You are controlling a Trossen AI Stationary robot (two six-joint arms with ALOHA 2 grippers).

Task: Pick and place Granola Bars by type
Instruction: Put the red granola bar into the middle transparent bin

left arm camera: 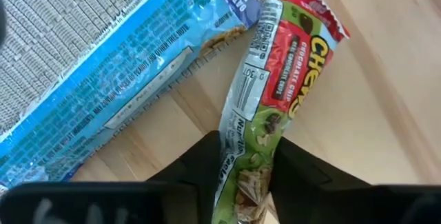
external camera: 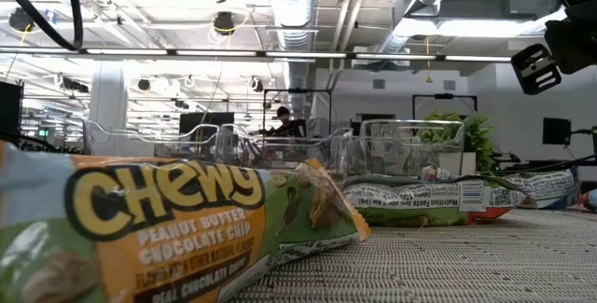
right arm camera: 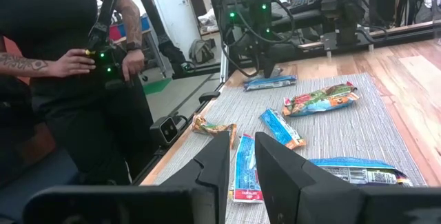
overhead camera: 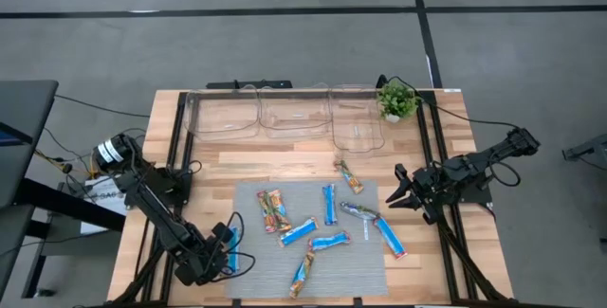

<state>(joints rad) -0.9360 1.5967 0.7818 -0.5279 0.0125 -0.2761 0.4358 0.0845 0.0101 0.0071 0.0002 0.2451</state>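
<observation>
Several wrapped granola bars lie on the grey mat: blue ones, orange-brown multicoloured ones and a silvery-green one. My left gripper is low at the mat's near-left edge, shut on a red-and-green Chewy bar. A blue bar lies beside it on the mat's edge. My right gripper is open at the mat's right side, raised over the table. Past its fingers lies a blue bar. My left gripper pinches the red-and-green Chewy bar between its two fingers at one end. The bar runs forward out of the fingers, slightly bent, over the bare wood beside the mat. I cannot tell whether its free end rests on the wood.
Three clear plastic bins stand along the far edge, with a small green potted plant at their right. A peanut-butter Chewy bar lies at the mat's near edge. A person stands beyond the table's near side holding controllers.
</observation>
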